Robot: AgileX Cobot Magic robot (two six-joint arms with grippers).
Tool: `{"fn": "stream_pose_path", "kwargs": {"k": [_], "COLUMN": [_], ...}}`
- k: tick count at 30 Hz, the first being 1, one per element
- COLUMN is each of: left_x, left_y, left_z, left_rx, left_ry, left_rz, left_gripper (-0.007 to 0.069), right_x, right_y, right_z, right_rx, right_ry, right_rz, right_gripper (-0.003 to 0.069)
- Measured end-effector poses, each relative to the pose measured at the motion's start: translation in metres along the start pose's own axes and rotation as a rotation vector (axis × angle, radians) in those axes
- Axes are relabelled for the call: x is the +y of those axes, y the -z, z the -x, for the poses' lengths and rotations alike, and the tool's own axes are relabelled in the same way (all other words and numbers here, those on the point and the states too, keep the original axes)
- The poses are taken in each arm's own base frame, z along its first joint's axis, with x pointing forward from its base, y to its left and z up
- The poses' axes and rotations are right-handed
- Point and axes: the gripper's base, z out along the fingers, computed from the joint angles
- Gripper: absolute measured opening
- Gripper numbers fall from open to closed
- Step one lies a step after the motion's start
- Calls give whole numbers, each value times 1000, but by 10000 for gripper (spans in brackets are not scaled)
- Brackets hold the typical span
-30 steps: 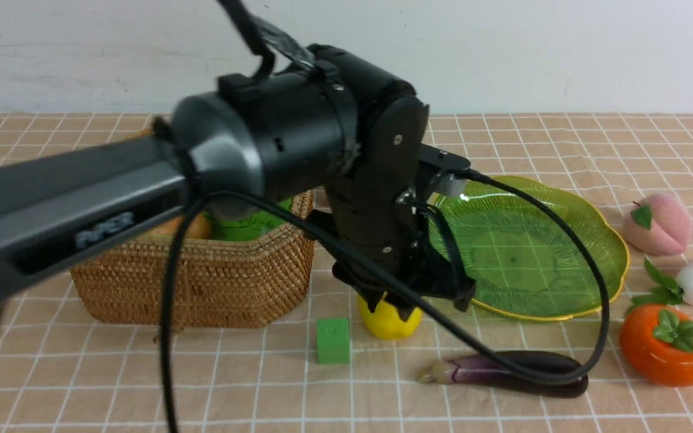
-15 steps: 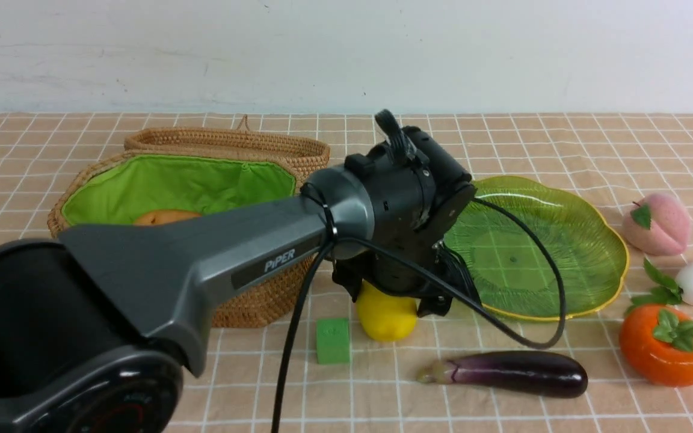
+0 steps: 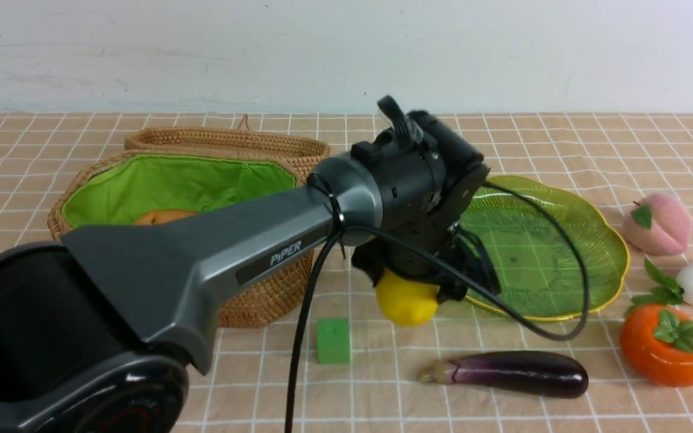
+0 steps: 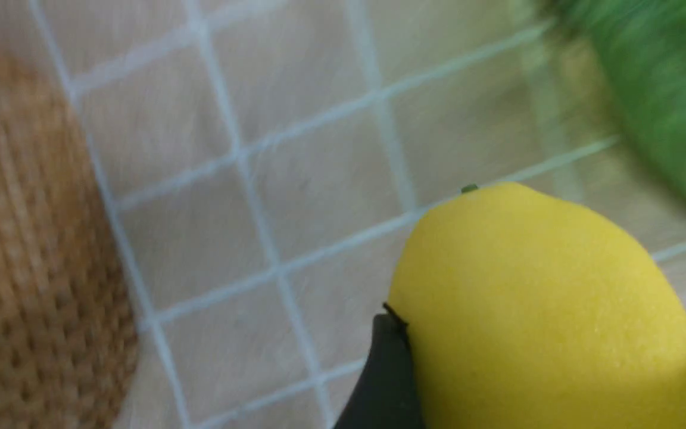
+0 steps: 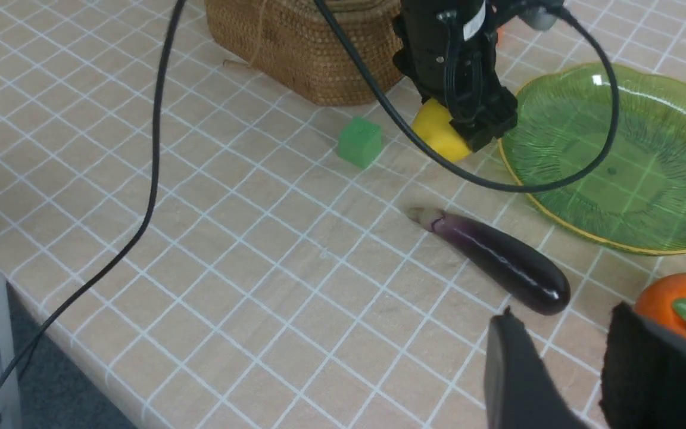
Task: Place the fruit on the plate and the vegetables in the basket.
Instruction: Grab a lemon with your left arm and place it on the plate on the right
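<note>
The left gripper's (image 4: 548, 357) jaws clasp a yellow lemon (image 4: 533, 286), between the basket (image 3: 262, 294) and the green plate (image 3: 563, 240). The right gripper (image 5: 563, 316), jaws apart and empty, hovers high above the table.

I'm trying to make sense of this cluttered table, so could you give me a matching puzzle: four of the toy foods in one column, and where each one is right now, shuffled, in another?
Things:
1. lemon
2. eggplant
3. potato
4. peach

Places:
A. inside the basket
B. on the tablecloth, to the right of the plate
C. gripped in the left pincer
D. on the tablecloth, nearer the camera than the plate

Pairs: 1-C, 2-D, 3-A, 4-B.
</note>
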Motion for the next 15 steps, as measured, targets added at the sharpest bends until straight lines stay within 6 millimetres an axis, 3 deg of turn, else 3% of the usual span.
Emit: {"fn": "stream_pose_path", "kwargs": {"k": [1, 2, 6, 15], "left_x": [-2, -7, -20, -37], "left_y": [5, 23, 33, -25], "left_z": [3, 16, 31, 33], "left_rx": [-16, -100, -249, -374], "left_ry": [-16, -50, -116, -253], "left_rz": [-12, -63, -177, -219], "left_gripper": [591, 591, 591, 591], "right_x": [0, -3, -13, -26], "right_y": [0, 0, 1, 4], "right_z": [0, 2, 4, 3], "right_rx": [-2, -20, -59, -73], "right_ry": [-1, -32, -135, -256], "right_rz": [-4, -37, -143, -282], "right_gripper": [234, 234, 234, 234]}}
